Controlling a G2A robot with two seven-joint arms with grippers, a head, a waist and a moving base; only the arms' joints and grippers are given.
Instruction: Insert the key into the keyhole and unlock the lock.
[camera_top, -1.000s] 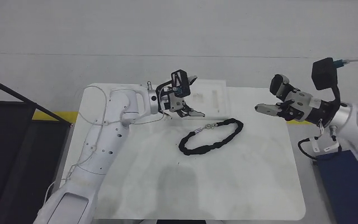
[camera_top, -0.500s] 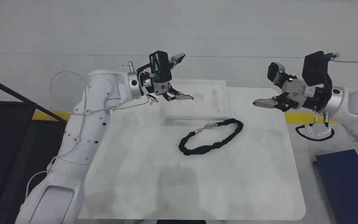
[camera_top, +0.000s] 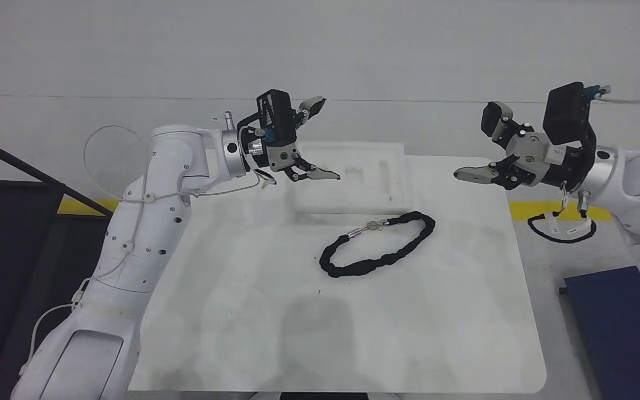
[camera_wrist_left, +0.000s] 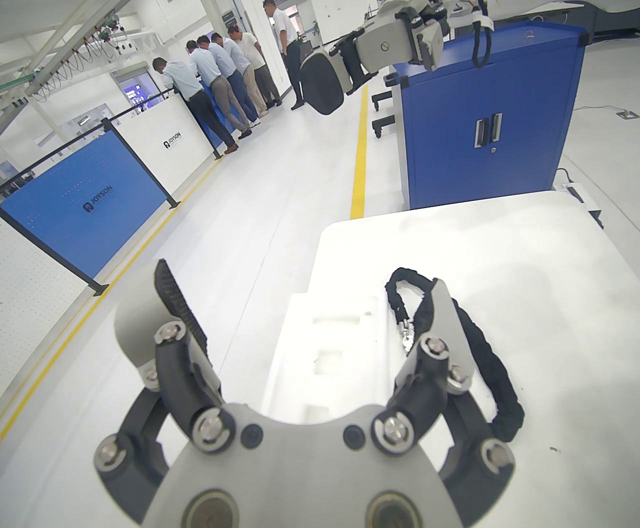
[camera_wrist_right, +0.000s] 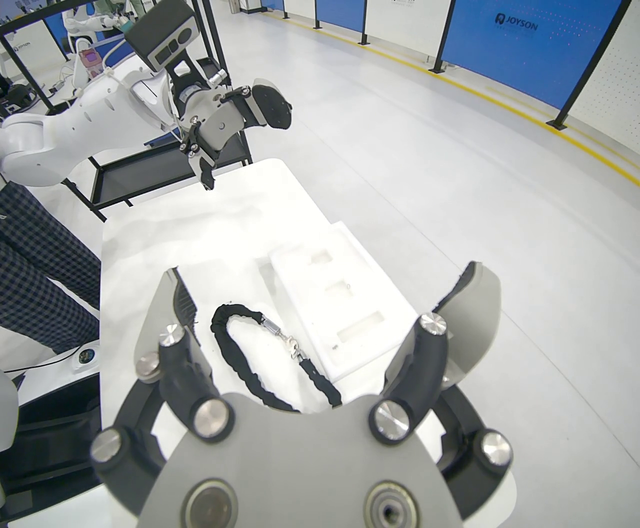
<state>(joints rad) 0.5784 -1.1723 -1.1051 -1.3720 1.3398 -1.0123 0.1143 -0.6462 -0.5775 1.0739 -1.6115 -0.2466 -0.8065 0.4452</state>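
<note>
From the top view, the lock (camera_top: 380, 245), a black cable loop with a metal joint, lies on the table (camera_top: 450, 330) just on the robot's side of the white foam tray (camera_top: 385, 160). No key can be made out. The left gripper (camera_top: 320, 140) hangs at the tray's far left corner with its fingers spread wide and nothing in them, well apart from the lock. The right gripper (camera_top: 478, 145) hangs over the table's far right edge, also wide open and empty, and likewise well apart from the lock.

In the left wrist view, the left gripper (camera_wrist_left: 300, 280) stands open with nothing between its pads. The tray (camera_wrist_left: 295, 340) lies beneath it and the lock (camera_wrist_left: 480, 345) lies beyond one finger, touching neither. The right gripper (camera_wrist_left: 340, 65) shows farther off, open.

In the right wrist view, the right gripper (camera_wrist_right: 325, 272) is spread wide. The lock (camera_wrist_right: 240, 320) and the tray (camera_wrist_right: 380, 295) lie on the table below it, untouched. The left gripper (camera_wrist_right: 240, 145) hangs open past the table's far corner.

A second ago the left gripper was low over the tray's near edge, close to the lock's metal joint. It has since drawn up and away to the far left. The right gripper has shifted only slightly. The lock has not moved.
</note>
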